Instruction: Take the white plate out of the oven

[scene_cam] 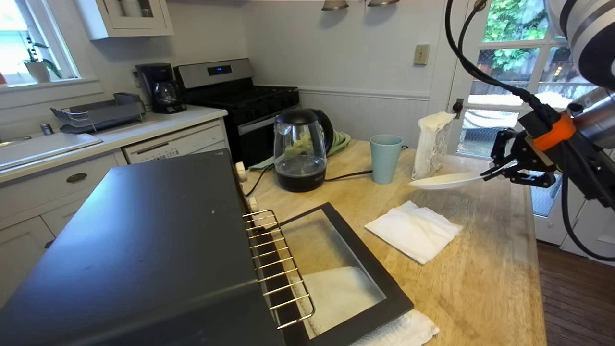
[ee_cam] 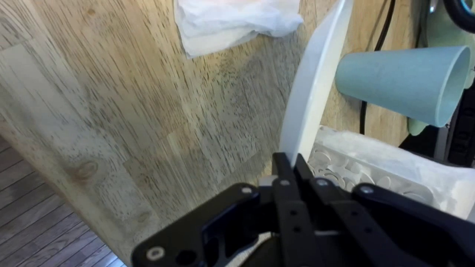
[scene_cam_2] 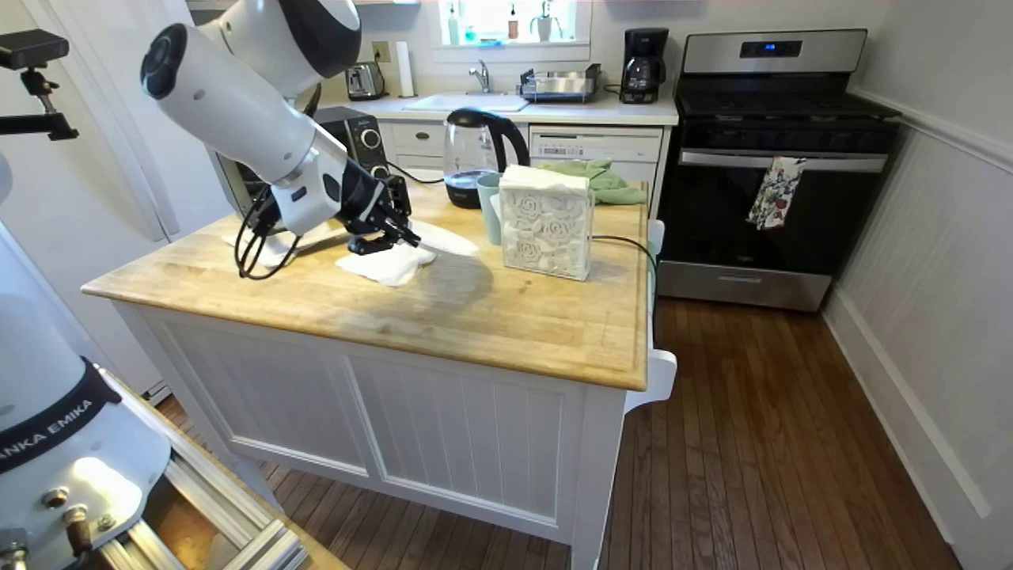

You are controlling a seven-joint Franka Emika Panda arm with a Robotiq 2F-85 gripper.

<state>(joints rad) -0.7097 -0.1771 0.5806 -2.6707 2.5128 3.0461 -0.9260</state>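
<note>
The white plate (scene_cam: 444, 181) is held nearly level above the wooden table, outside the oven (scene_cam: 163, 226). It also shows in an exterior view (scene_cam_2: 445, 239) and edge-on in the wrist view (ee_cam: 313, 85). My gripper (scene_cam: 489, 174) is shut on the plate's rim, and its fingertips (ee_cam: 290, 158) pinch the edge in the wrist view. The plate's shadow lies on the table below it. The oven's glass door (scene_cam: 343, 288) is down, and the wire rack (scene_cam: 278, 269) sticks out with nothing on it. The arm partly hides the oven (scene_cam_2: 352, 131) in an exterior view.
A white paper napkin (scene_cam: 414, 231) lies on the wooden table (scene_cam: 495, 269) near the plate. A napkin holder (scene_cam_2: 546, 226), a blue-green cup (scene_cam: 386, 158) and a glass kettle (scene_cam: 301, 151) stand close by. A cloth (scene_cam: 403, 331) lies under the oven door.
</note>
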